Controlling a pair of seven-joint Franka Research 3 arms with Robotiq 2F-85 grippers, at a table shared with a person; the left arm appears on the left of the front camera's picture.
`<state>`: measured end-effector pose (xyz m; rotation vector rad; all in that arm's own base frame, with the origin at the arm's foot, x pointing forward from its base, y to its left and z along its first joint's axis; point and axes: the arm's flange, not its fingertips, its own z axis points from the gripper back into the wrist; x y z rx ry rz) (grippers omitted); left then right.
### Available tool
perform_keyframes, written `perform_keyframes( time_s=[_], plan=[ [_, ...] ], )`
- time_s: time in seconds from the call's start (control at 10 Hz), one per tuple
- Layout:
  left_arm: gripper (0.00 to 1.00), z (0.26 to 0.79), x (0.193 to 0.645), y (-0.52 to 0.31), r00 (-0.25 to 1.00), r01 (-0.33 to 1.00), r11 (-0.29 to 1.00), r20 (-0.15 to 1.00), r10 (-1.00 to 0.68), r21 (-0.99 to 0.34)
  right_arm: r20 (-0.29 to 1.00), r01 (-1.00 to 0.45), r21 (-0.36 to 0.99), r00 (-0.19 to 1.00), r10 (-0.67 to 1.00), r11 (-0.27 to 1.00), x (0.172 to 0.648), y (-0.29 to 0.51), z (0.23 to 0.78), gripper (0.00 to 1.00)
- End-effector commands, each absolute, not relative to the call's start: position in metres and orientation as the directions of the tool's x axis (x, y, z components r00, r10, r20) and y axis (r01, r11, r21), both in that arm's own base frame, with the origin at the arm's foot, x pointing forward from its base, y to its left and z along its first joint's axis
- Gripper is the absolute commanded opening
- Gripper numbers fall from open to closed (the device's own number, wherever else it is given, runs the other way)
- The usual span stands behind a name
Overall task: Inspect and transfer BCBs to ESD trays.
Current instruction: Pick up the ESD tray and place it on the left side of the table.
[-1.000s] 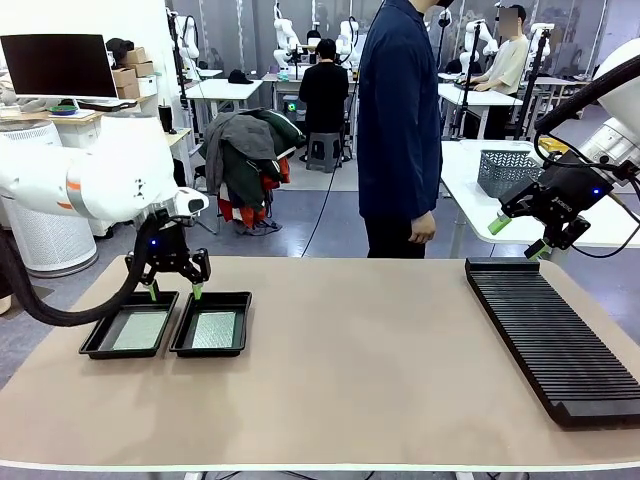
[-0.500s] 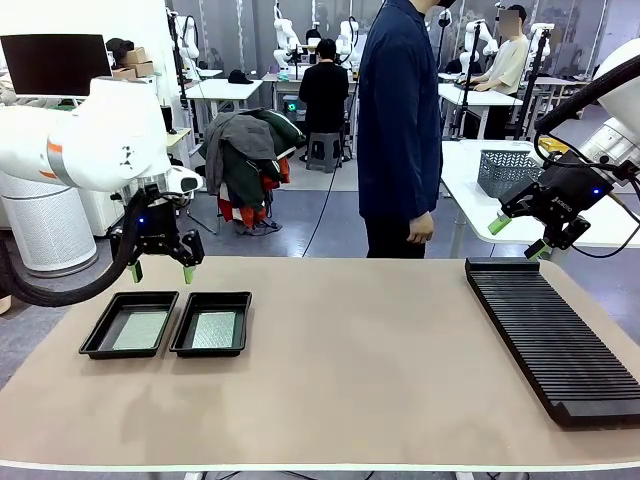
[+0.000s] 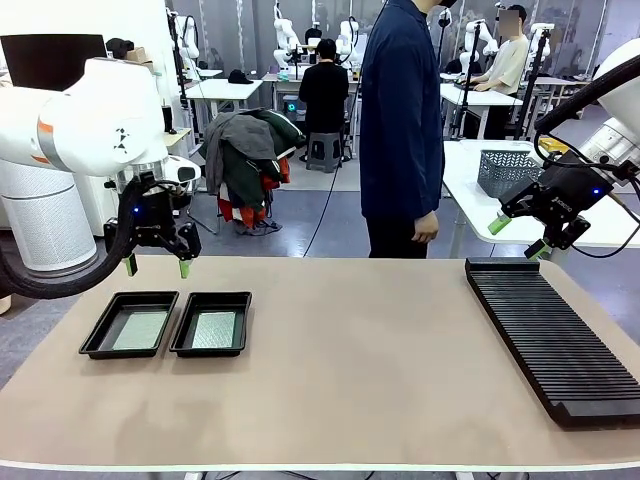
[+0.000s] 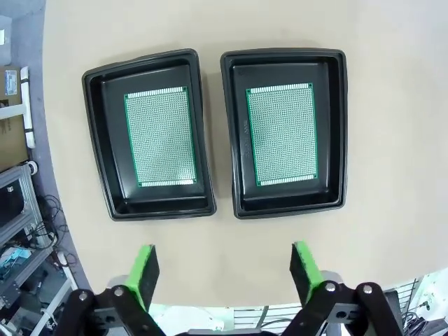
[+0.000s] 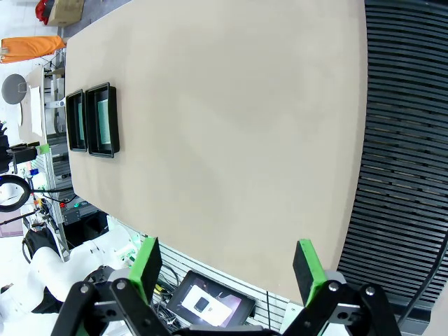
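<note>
Left gripper (image 3: 155,266), jaws apart, is hovering at 12 o'clock of ESD trays (image 3: 165,349); swinging low risks nudging seated BCBs (image 4: 281,134).

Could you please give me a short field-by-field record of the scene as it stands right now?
left gripper: open, holding nothing, raised above the table's far-left edge, behind the trays
right gripper: open, holding nothing, raised above the far end of the slotted rack
ESD trays: two, side by side on the table's left part, close together
BCBs: one lying flat in each tray
slotted rack: no boards in its slots
person: standing at the far side, arm hanging down
table: tan surface
</note>
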<state>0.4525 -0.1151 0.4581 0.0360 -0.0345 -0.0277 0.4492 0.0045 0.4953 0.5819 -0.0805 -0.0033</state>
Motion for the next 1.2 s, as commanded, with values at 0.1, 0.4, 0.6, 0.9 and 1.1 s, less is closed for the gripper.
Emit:
perform_keyframes(
  time_s=[0.1, 0.4, 0.6, 0.9, 1.1],
  plan=[
    [1.00, 0.4525, 0.4558, -0.1140, 0.999, 0.020, 0.999, 0.040, -0.021, 0.033, 0.060, 0.003, 0.545, 0.997, -0.043, 0.839, 0.4474, 0.0054, 0.4963, 1.00],
    [1.00, 0.4525, 0.4558, -0.1140, 0.999, 0.020, 0.999, 0.040, -0.021, 0.033, 0.060, 0.003, 0.545, 0.997, -0.043, 0.839, 0.4474, 0.0054, 0.4963, 1.00],
    [1.00, 0.4525, 0.4558, -0.1140, 0.999, 0.020, 0.999, 0.040, -0.021, 0.033, 0.060, 0.003, 0.545, 0.997, -0.043, 0.839, 0.4474, 0.0054, 0.4963, 1.00],
    [1.00, 0.4525, 0.4558, -0.1140, 0.999, 0.020, 0.999, 0.040, -0.021, 0.033, 0.060, 0.003, 0.545, 0.997, -0.043, 0.839, 0.4474, 0.0054, 0.4963, 1.00],
    [1.00, 0.4525, 0.4558, -0.1140, 0.999, 0.020, 0.999, 0.040, -0.021, 0.033, 0.060, 0.003, 0.545, 0.997, -0.043, 0.839, 0.4474, 0.0054, 0.4963, 1.00]
  ],
)
